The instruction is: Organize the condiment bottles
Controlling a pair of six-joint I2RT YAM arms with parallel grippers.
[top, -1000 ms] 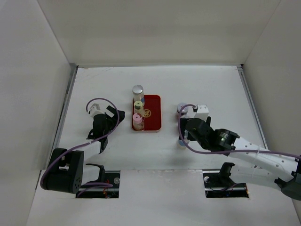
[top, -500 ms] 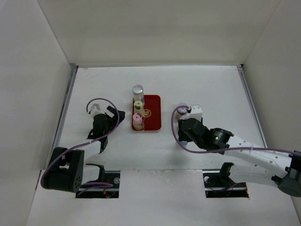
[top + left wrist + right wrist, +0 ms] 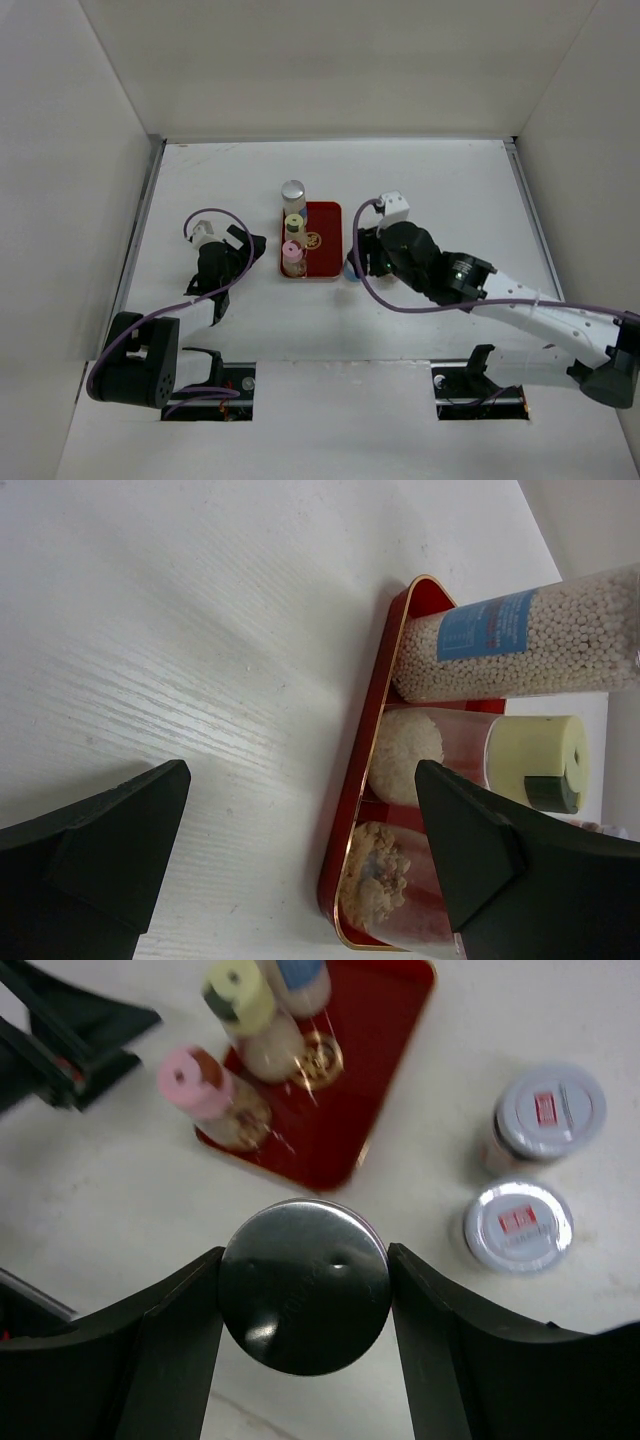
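Note:
My right gripper [image 3: 304,1290] is shut on a condiment bottle with a silver cap [image 3: 304,1285], its fingers pressed against both sides of the cap. In the top view this gripper [image 3: 357,263] hangs just off the near right corner of the red tray [image 3: 327,245]. Three bottles stand in the tray's left column: silver cap [image 3: 293,190], yellow-green cap [image 3: 294,222], pink cap [image 3: 292,250]. Two white-capped jars [image 3: 550,1110] [image 3: 518,1225] stand on the table right of the tray. My left gripper [image 3: 245,248] stands open left of the tray, holding nothing [image 3: 302,780].
The left wrist view shows the tray's gold rim [image 3: 362,780] close ahead, with the bead-filled bottle [image 3: 520,645] farthest. The tray's right half with its gold emblem [image 3: 314,240] is bare. White walls enclose the table on three sides.
My right gripper closed on the silver-capped bottle and carried it left, from beside the two jars to the tray's near right corner. The left arm has not moved.

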